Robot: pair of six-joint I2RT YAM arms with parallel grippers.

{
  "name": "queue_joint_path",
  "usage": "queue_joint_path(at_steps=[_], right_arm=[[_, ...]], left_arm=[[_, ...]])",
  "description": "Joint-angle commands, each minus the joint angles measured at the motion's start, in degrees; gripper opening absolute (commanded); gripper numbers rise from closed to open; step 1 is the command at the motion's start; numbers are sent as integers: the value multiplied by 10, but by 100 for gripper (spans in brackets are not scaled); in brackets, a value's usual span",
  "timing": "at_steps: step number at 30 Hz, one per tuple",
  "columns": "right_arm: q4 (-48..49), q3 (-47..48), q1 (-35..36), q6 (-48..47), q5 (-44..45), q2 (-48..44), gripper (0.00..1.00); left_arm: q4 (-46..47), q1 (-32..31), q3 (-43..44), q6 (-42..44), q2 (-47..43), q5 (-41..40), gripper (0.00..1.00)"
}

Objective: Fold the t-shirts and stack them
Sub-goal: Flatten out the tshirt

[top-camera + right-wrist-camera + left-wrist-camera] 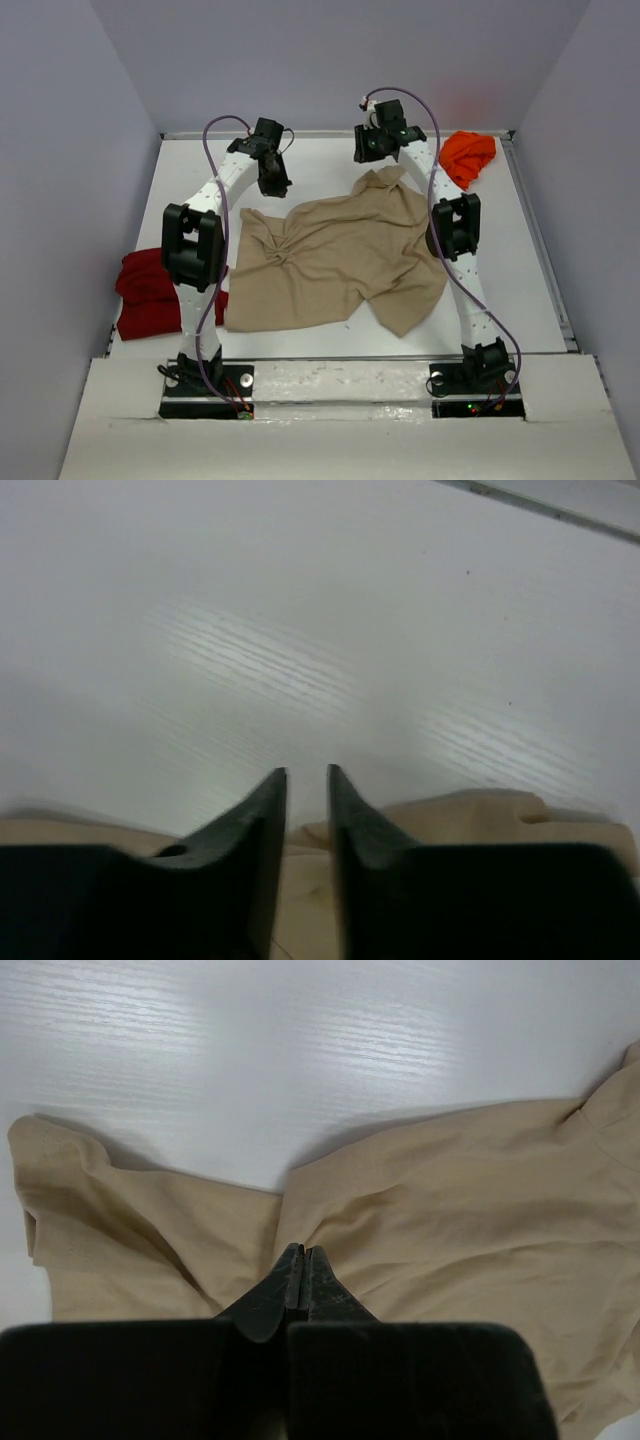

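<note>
A tan shirt (335, 255) is spread out, wrinkled, in the middle of the white surface (530, 300), with one sleeve pointing to the lower right of the frame. A dark red shirt (148, 290) is bunched at the left edge of the surface, partly hidden behind the left arm. A bright orange shirt (468, 155) is crumpled in the upper right corner, well apart from the tan one.

The left end effector (300, 1260) is seen fully closed, the two fingers pressed together. It is placed over the upper left part of the tan shirt, and no cloth is seen between the fingers.

The right end effector (307, 772) is opened only a little, with a narrow gap between the fingers. Nothing is held in this gap. It is placed at the upper edge of the tan shirt, near a sleeve, and bare surface is seen beyond the fingertips.
</note>
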Motion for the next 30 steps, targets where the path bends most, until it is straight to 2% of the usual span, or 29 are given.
queue_joint_path(at_steps=[1, 4, 8, 18, 22, 24, 28, 29, 30], right_arm=[[5, -69, 10, -3, 88, -58, 84], [7, -117, 10, -9, 115, -93, 87], [-26, -95, 10, -32, 164, -97, 87], [-16, -132, 5, -18, 169, -121, 85], [10, -176, 5, 27, 87, -152, 81], [20, -209, 5, 61, 29, -175, 75], [45, -277, 5, 102, 23, -206, 57], [50, -284, 5, 103, 29, -208, 56], [51, -292, -1, 98, 28, -211, 56]], left_arm=[[-5, 2, 1, 19, -21, -9, 0], [-5, 3, 2, 22, -21, -9, 0], [2, 3, -3, 20, -22, 6, 0], [17, 3, -27, 20, -40, 15, 0], [18, 3, -31, 19, -41, 11, 0], [17, 3, -29, 19, -41, 11, 0], [23, 5, -27, 18, -47, -2, 0], [30, 6, -28, 16, -52, 9, 2], [45, 7, -34, 18, -63, 21, 13]])
